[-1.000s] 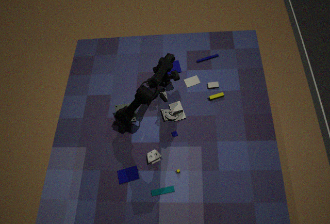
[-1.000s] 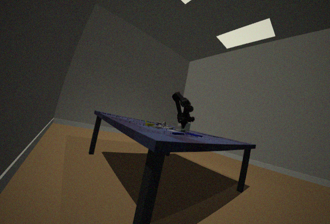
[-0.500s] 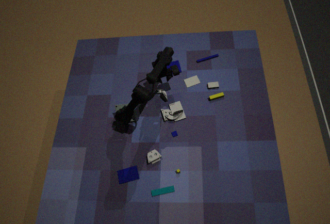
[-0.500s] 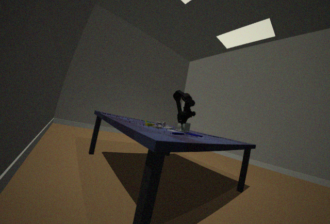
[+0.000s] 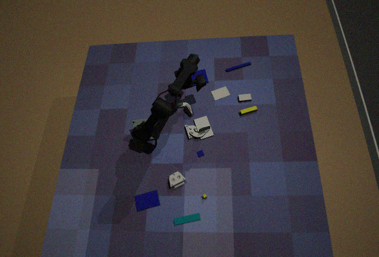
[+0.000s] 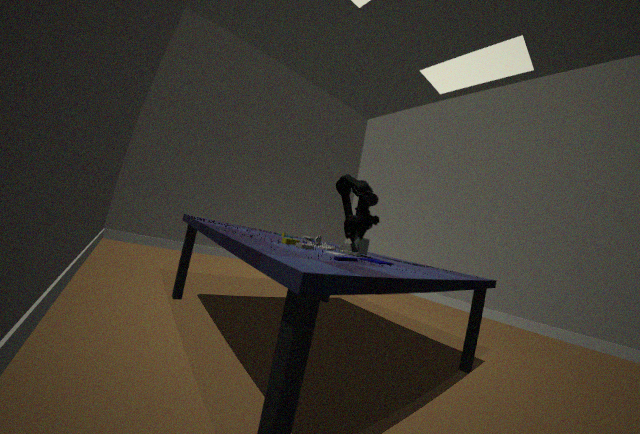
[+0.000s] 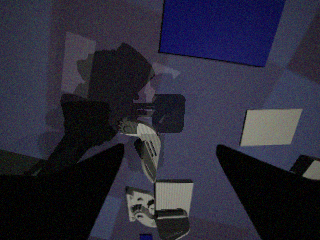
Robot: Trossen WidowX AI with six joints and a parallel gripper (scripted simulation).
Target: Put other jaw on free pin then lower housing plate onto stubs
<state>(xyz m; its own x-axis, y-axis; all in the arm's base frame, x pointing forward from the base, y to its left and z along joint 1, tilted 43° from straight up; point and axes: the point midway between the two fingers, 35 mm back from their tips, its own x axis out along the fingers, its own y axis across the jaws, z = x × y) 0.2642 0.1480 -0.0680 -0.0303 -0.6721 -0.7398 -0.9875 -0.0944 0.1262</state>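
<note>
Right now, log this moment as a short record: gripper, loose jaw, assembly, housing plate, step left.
gripper: open, nothing between the fingers
loose jaw: pale curved piece, lying off the assembly
assembly: pale base with one curved jaw
housing plate: cannot tell which pale part it is
step left: loose jaw onto free pin, then plate

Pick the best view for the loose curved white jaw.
Wrist: the loose jaw appears largest there, with its slots and curved outline visible. Top shows it small, partly behind the arm. Exterior is too distant and low to single it out.
</note>
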